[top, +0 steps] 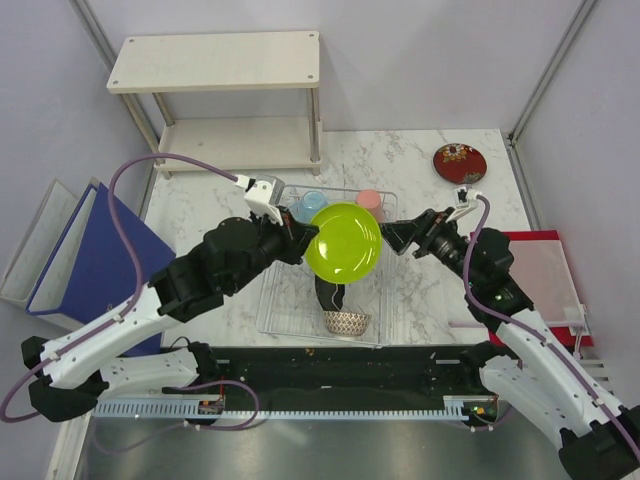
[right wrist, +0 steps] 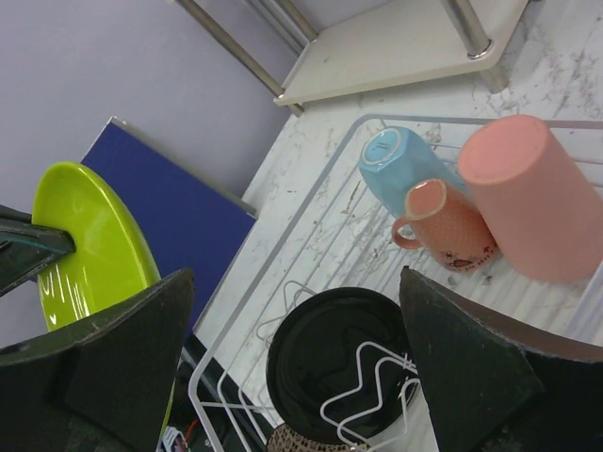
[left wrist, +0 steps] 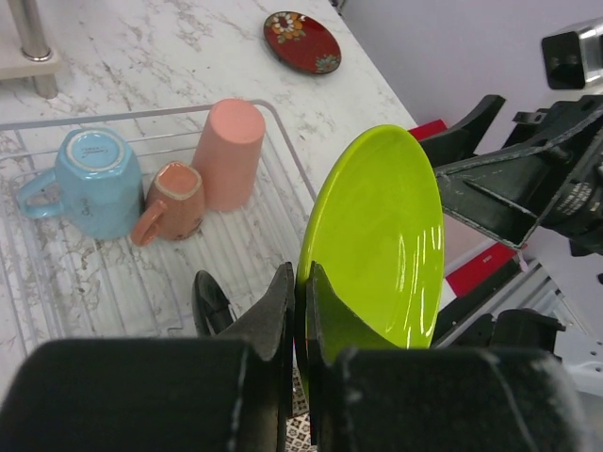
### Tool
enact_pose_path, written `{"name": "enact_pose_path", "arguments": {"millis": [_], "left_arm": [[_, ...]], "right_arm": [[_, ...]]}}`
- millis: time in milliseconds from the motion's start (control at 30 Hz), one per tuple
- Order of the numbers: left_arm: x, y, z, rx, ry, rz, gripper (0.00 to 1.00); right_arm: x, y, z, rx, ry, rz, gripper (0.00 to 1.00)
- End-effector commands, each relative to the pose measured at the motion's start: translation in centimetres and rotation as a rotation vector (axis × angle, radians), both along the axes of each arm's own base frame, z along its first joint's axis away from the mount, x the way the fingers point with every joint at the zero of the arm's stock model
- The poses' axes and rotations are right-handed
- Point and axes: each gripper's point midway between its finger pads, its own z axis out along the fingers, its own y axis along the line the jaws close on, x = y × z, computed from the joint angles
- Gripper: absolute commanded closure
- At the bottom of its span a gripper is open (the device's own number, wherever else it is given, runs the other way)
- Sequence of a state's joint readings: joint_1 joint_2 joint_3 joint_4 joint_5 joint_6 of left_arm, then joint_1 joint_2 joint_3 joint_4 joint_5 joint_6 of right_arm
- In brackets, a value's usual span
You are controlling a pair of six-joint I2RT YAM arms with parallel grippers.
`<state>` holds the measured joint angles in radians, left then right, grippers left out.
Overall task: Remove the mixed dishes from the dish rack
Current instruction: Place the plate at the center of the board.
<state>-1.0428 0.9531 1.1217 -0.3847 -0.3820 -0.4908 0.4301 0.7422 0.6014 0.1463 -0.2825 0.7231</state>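
Note:
My left gripper [top: 300,236] is shut on the edge of the lime green plate [top: 346,242] and holds it face up, tilted, above the wire dish rack [top: 272,310]; the plate also shows in the left wrist view [left wrist: 382,235] and the right wrist view [right wrist: 89,250]. My right gripper [top: 400,235] is open, just right of the plate, its fingers [right wrist: 462,363] spread wide. In the rack are a light blue cup [left wrist: 92,181], a small salmon mug [left wrist: 172,201], a tall pink cup [left wrist: 229,153], a black plate [right wrist: 344,363] and a net-patterned bowl [top: 346,322]. The dark red plate [top: 459,163] lies on the table at the back right.
A two-tier beige wooden shelf [top: 220,95] stands at the back left. A blue binder [top: 95,262] lies at the table's left edge. A red and white flat tray [top: 545,280] lies at the right edge.

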Motion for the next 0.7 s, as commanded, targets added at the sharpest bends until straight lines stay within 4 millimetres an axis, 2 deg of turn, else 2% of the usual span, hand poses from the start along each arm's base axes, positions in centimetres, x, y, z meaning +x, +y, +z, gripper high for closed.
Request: {"name": "enact_pose_path", "arguments": {"millis": [0,67,167,200,300,367,400,500,667], "left_arm": [[-0.3,-1.7,2.4,-0.125,-0.027,-0.055,0.98],[-0.1,-1.8,2.4,-0.126,-0.026,-0.050,0.98],[0.0,-1.8,2.1,-0.122,-0.023,-0.043,0.98],[0.1,-1.7,2.1,-0.123,-0.022,-0.040,0.98],[0.1,-1.7,2.0,-0.121,-0.022,-0.037,0.98],[0.2,-1.8,1.8,-0.117,-0.017,-0.038,0.98],[0.2,-1.9,1.7,-0.120,-0.015,-0.041,0.98],[0.2,-2.3,1.8,-0.133,-0.014,-0.049,0.98],[0.1,-2.6,1.9,-0.153,-0.016,-0.060,0.98]], "right_arm": [[-3.5,2.4,4.1,0.122,-0.131,0.216,0.02],[-3.3,2.2,4.3,0.130,-0.137,0.202,0.02],[-3.0,0.6,4.4,0.128,-0.143,0.097,0.02],[-2.9,-1.1,5.3,0.147,-0.169,0.000,0.02],[-3.7,-2.4,6.4,0.147,-0.227,-0.049,0.02],[-4.2,-1.9,7.4,0.139,-0.239,-0.007,0.03],[-4.4,-1.1,7.1,0.133,-0.222,0.038,0.02],[-4.5,-0.9,7.2,0.163,-0.217,0.055,0.03],[-4.6,1.3,4.8,0.132,-0.141,0.180,0.03]]}}
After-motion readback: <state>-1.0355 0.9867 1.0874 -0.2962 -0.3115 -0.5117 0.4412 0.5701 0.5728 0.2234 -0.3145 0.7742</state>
